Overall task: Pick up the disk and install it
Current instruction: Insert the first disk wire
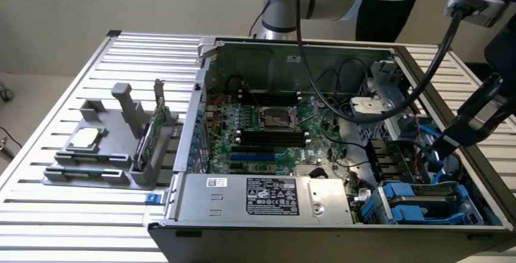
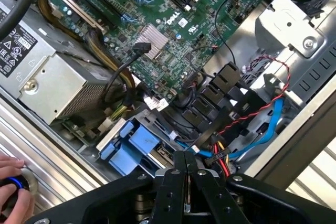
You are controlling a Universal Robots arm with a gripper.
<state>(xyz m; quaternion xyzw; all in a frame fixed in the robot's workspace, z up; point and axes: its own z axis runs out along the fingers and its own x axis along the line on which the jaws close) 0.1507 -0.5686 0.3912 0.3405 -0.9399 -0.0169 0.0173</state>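
The disk (image 1: 426,195), grey with blue rails, lies in the drive bay at the near corner of the open computer case, on the exterior view's right. In the wrist view its blue rails (image 2: 137,139) show just beyond my fingertips. My gripper (image 1: 445,149) hangs over the bay, a little above the disk. Its black fingers (image 2: 178,169) are pressed together with nothing between them, so the gripper (image 2: 185,157) is shut and empty. Black, red and blue cables cross beside the bay.
A power supply (image 1: 266,196) sits beside the bay, with the motherboard (image 1: 270,130) behind it. A grey fixture (image 1: 101,157) on the exterior view's left holds a square chip (image 1: 87,137) and a green card (image 1: 157,124). A hand (image 2: 10,187) rests on a blue-lit button.
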